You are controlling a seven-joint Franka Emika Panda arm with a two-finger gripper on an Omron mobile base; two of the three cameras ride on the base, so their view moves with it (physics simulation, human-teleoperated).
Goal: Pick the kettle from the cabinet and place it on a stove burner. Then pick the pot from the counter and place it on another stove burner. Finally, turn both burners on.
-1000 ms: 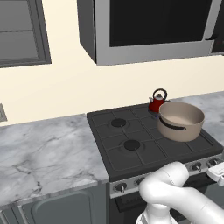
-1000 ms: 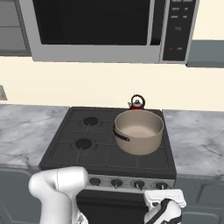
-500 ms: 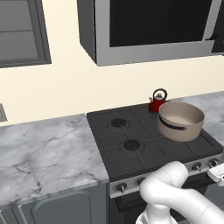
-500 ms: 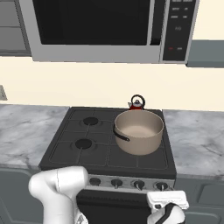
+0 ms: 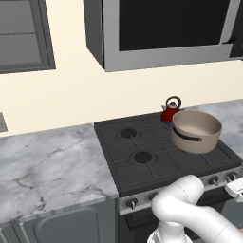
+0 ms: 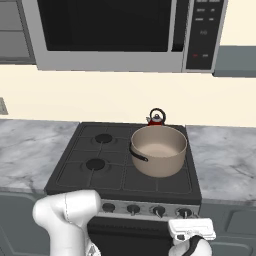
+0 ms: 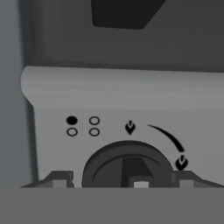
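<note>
The red kettle (image 5: 170,112) (image 6: 156,118) stands on the back right burner of the black cooktop (image 6: 75,170). In front of it, the wide beige pot (image 5: 196,131) (image 6: 159,149) rests on the front right burner. My gripper (image 7: 127,180) is low at the stove's front panel, its white hand (image 6: 192,229) (image 5: 235,188) just below the right end of the knob row. In the hand view a dark round knob (image 7: 129,164) sits between my two fingertips (image 7: 61,178), which stand open on either side of it. Flame marks are printed above the knob.
Dark knobs (image 6: 133,209) line the stove front. The two left burners (image 6: 95,163) are bare. Marble counter (image 5: 47,161) (image 6: 225,160) runs on both sides of the stove. A microwave (image 6: 115,30) hangs above it. My white arm (image 6: 65,215) is low in front.
My hand has crept a little down and right toward the stove's front panel. Kettle and pot have not moved.
</note>
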